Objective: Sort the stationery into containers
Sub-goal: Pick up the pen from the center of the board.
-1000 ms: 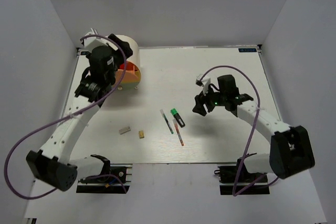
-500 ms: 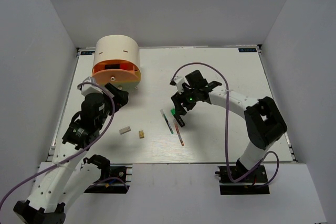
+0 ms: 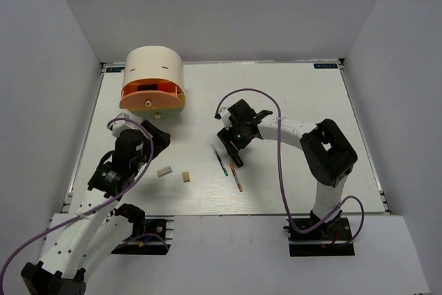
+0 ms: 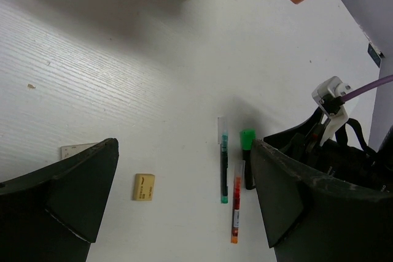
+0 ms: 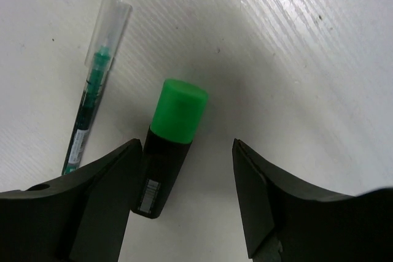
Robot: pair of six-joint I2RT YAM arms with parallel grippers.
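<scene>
A short black highlighter with a green end lies on the white table between the jaws of my open right gripper, close against its left finger. From above, the right gripper covers it. A thin green pen and a thin red-orange pen lie just beside. A grey block and a tan block rest left of the pens. My left gripper hangs open and empty between the blocks and the cream drum with its orange tray.
In the left wrist view the tan block, green pen, red-orange pen and green highlighter lie ahead, with the right arm's purple cable behind them. Grey walls enclose the table.
My left arm has pulled back from the drum toward the near edge, gripper open. My right gripper has moved left and down over the green highlighter.
</scene>
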